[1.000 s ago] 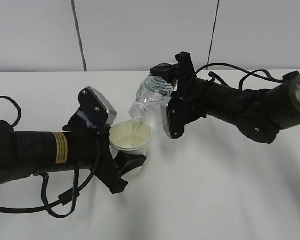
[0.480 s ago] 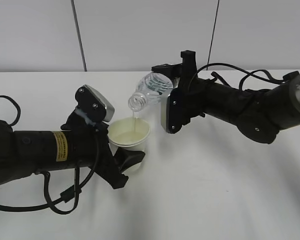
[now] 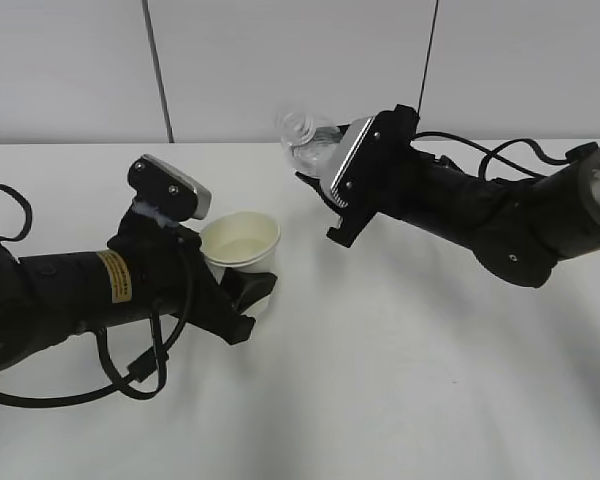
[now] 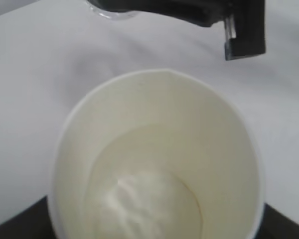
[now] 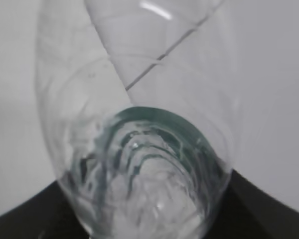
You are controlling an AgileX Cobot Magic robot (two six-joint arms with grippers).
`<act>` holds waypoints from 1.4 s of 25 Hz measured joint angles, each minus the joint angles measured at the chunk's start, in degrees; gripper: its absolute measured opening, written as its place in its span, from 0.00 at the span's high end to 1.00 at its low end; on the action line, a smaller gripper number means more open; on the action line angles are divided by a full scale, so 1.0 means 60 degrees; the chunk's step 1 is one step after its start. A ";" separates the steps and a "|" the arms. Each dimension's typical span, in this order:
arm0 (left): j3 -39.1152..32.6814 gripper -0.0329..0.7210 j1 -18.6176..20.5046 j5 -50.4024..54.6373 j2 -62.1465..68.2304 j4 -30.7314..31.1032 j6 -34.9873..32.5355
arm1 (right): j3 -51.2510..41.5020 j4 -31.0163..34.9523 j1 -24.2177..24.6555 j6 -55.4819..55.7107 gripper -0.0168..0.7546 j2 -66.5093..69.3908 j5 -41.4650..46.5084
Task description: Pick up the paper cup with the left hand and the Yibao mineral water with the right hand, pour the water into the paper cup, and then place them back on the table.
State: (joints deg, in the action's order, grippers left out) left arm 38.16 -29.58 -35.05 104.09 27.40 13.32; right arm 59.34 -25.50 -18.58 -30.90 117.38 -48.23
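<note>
Exterior view: white table point(image 3: 400, 380) under a pale grey panelled wall point(image 3: 280, 60) with two dark vertical seams. At 9 o'clock, left hand point(image 3: 242, 292) clamped around the paper cup point(image 3: 242, 245), held above the tabletop, mouth up and tilted slightly toward 11 o'clock. Yellow sticker point(image 3: 118, 276) on the arm, print too small to read. At 1 o'clock, right hand point(image 3: 318, 170) clamped on the Yibao mineral water point(image 3: 305, 135), long axis running toward 10 o'clock, open neck uppermost and blurred.

Left wrist view: cup seen from above, rim oval, pale liquid in the bottom; black part of the other arm at 12 o'clock.

Right wrist view: clear ribbed bottle filling the frame, green rim at the lower part, no readable writing.
</note>
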 joint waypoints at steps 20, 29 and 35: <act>0.0236 0.38 0.2539 -0.0704 0.0000 -0.0796 -0.0255 | -0.0131 0.0852 0.0000 0.6054 0.42 0.0000 -0.0328; 0.0683 0.38 0.2700 -0.0907 0.0785 -0.0804 -0.0504 | -0.0131 0.0938 0.0000 0.6361 0.42 0.0000 -0.0328; 0.0717 0.38 0.2700 -0.1570 0.1428 -0.0956 -0.0643 | -0.0211 0.1033 0.0000 0.6438 0.42 -0.0103 0.0733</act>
State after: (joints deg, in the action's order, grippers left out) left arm 42.46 -13.38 -44.47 112.66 21.67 9.46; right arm 58.07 -19.30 -18.58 7.73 116.76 -43.83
